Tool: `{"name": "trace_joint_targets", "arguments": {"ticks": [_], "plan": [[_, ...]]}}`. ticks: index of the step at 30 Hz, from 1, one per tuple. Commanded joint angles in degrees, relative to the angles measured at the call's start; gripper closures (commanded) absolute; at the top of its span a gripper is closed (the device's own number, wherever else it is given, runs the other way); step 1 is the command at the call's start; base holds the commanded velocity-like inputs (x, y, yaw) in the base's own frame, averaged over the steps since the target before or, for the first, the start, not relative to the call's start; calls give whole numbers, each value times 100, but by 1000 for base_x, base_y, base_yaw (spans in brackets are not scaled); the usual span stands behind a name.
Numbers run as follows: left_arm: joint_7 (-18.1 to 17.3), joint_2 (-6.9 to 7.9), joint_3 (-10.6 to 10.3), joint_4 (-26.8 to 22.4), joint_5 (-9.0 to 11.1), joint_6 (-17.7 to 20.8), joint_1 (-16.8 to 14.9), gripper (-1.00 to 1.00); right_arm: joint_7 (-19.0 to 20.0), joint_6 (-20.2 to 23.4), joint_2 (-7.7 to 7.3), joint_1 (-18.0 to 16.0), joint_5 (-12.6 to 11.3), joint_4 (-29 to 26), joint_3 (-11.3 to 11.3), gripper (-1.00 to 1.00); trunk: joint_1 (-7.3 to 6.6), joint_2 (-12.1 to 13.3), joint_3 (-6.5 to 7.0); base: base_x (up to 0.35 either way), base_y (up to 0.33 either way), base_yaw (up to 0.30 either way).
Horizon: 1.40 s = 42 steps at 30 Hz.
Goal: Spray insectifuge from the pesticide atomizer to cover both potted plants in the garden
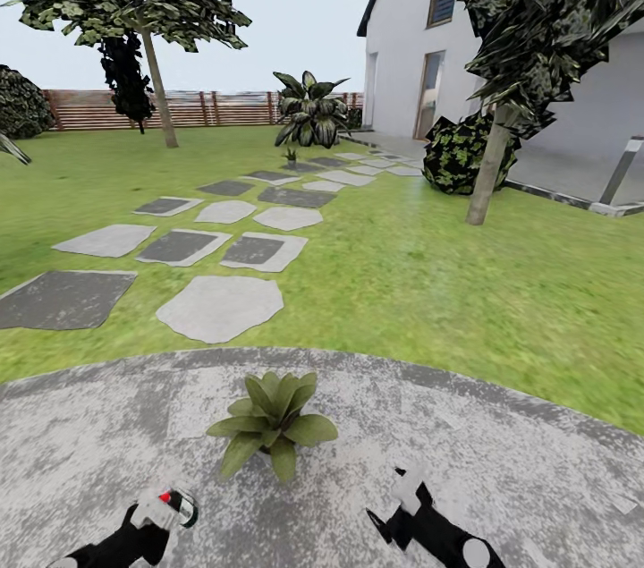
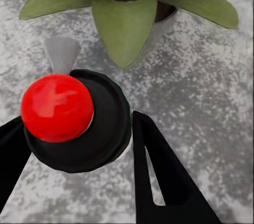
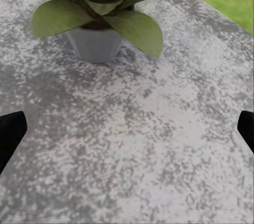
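One potted plant (image 1: 273, 425), a low rosette of green leaves, stands on the round grey patio (image 1: 501, 461) just ahead of both arms. My left gripper (image 1: 161, 510) is shut on the pesticide atomizer (image 1: 170, 501). In the left wrist view the atomizer (image 2: 106, 128) is seen end-on, dark with a red tip, held between black fingers (image 2: 159, 176) and pointing toward the plant (image 2: 124, 17). My right gripper (image 1: 398, 496) is open and holds nothing. Its wrist view shows the plant (image 3: 100, 7) in its grey pot (image 3: 95, 44) beyond the spread gripper (image 3: 127, 131).
Lawn (image 1: 429, 282) with grey stepping stones (image 1: 219, 307) runs from the patio to a brown slatted fence (image 1: 188, 109). A big striped agave (image 1: 310, 110) stands by a white house (image 1: 402, 40), with a tiny green plant (image 1: 290, 156) in front. Tree trunks (image 1: 486, 179) rise at the right and far left.
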Motion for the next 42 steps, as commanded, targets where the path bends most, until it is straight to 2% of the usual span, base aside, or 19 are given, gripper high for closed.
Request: {"name": "trace_joint_targets", "arguments": {"ticks": [1,3,4,8,9,12,16,22,28,32,37,38,42], "plan": [[-43,4,19,-6,-150,37,-4,100,130,55,-2,-6,39,-100,8,-100,-1,-2,-5,0,0,0],[-180,11,20,-46,-527,258,-9,100,530,299,12,-18,48,-421,13,-100,-1,-2,-5,0,0,0],[-210,10,20,-68,-619,297,-11,100,612,358,21,-22,49,-493,14,-100,-1,-2,-5,0,0,0],[-657,-18,24,-371,-1385,711,-94,100,1132,799,183,-107,63,-877,19,-100,-1,-2,-5,0,0,0],[-684,-48,56,-400,-1410,737,-71,100,1161,761,215,-112,94,-842,-15,-100,-1,-2,-5,0,0,0],[-732,30,58,-363,-1496,743,-34,100,1166,716,312,-127,82,-918,-1,-100,-1,-2,-5,0,0,0],[-761,103,-74,-239,-1420,644,-85,100,1166,810,428,-141,17,-959,91,-100,-1,-2,-5,0,0,0],[-942,112,-110,-230,-1444,739,-105,100,1168,821,451,-143,28,-946,90,-100,-1,-2,-5,0,0,0],[-1134,96,-109,-393,-1643,930,-108,100,1178,828,468,-159,51,-965,119,-100,-1,-2,-5,0,0,0],[-1262,-14,-111,-521,-1771,1056,-112,100,1185,839,487,-185,58,-985,164,-100,-1,-2,-5,0,0,0],[-1422,-178,-111,-683,-1916,1214,-207,100,1188,861,495,-348,55,-995,324,-100,-1,-2,-5,0,0,0],[-1824,-229,-111,-1225,-2457,1861,-256,100,1188,873,497,-387,51,-996,965,-100,-1,-2,-5,0,0,0],[-2046,-252,-111,-1261,-2498,1925,-437,100,1315,1003,539,-489,49,-998,1091,-100,-1,-2,-5,0,0,0]]}}
